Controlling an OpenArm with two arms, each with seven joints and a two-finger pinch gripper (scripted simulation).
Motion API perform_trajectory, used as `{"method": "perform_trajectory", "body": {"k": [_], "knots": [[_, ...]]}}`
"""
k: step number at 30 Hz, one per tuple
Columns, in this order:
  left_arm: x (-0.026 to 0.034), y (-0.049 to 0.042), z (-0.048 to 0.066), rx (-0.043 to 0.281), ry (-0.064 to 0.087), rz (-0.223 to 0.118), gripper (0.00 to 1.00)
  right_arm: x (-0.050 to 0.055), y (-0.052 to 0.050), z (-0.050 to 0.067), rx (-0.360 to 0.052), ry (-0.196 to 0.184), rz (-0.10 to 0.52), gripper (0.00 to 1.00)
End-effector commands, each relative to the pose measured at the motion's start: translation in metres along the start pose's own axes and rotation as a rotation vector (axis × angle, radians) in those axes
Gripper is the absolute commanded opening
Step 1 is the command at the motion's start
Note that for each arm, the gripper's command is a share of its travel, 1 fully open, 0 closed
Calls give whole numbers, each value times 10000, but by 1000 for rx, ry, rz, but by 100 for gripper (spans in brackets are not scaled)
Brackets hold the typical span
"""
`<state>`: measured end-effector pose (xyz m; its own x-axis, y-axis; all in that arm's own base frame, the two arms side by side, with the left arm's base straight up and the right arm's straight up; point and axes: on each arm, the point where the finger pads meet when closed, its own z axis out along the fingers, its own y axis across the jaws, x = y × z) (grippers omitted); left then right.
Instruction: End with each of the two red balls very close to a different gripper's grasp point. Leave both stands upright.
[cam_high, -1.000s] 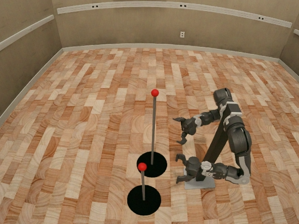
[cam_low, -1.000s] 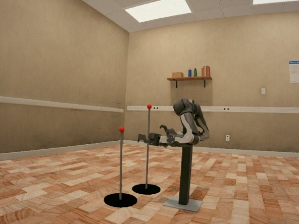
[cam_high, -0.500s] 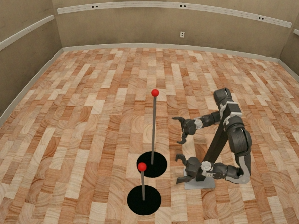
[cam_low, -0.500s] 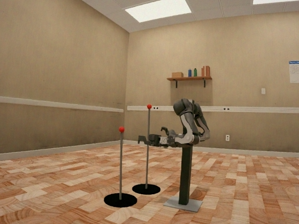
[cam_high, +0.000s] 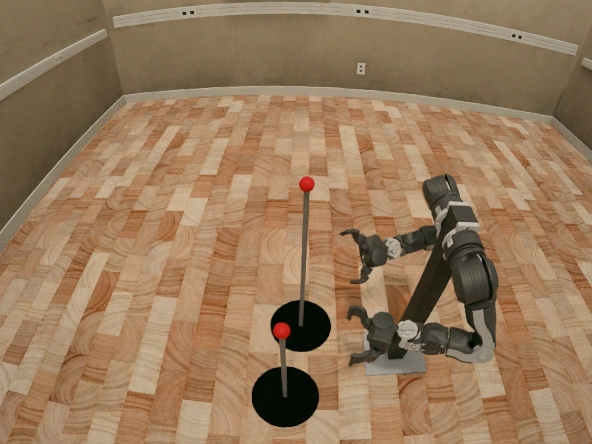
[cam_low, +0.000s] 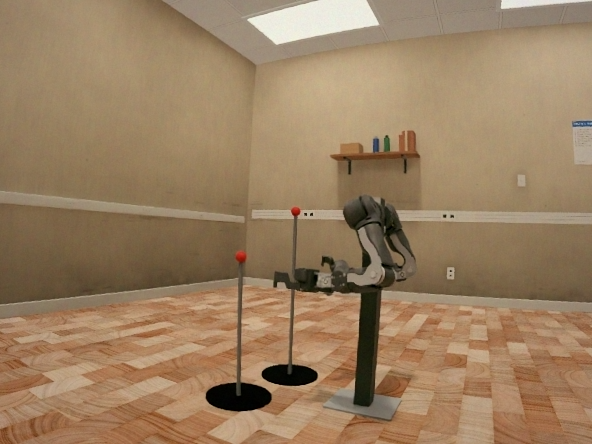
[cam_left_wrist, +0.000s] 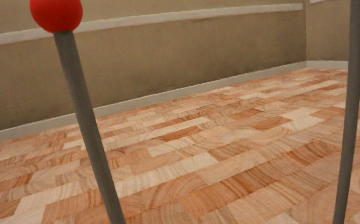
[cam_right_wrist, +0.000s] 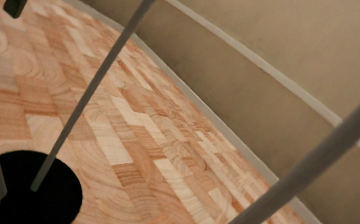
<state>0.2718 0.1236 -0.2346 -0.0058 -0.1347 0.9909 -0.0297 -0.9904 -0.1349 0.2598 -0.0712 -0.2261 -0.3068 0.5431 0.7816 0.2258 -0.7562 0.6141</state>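
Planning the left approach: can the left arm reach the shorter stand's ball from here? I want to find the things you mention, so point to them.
Probably yes: the left gripper (cam_high: 356, 336) (cam_low: 278, 280) is open, with nothing visible between it and that ball (cam_high: 281, 330) (cam_low: 240, 256) (cam_left_wrist: 56, 14).
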Motion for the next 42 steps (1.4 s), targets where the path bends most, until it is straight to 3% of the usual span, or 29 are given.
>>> {"method": "perform_trajectory", "body": {"k": [1,10,12,27,29,35,37,42], "knots": [[1,14,0,-4,5,-11,100,-11,33,1,-20,-5,32,100],[-36,22,-4,3,4,-43,100,-140,83,-31,-92,-65,185,100],[-36,22,-4,3,4,-43,100,-140,83,-31,-92,-65,185,100],[-98,34,-11,16,1,-97,100,-337,185,-79,-222,-156,440,100],[-98,34,-11,16,1,-97,100,-337,185,-79,-222,-156,440,100],[-124,38,-14,21,0,-118,100,-408,233,-94,-274,-190,541,100],[-85,20,3,25,12,-115,100,-353,263,-81,-276,-173,527,100],[-43,-14,32,35,24,-107,100,-235,328,-54,-276,-138,496,100]]}}
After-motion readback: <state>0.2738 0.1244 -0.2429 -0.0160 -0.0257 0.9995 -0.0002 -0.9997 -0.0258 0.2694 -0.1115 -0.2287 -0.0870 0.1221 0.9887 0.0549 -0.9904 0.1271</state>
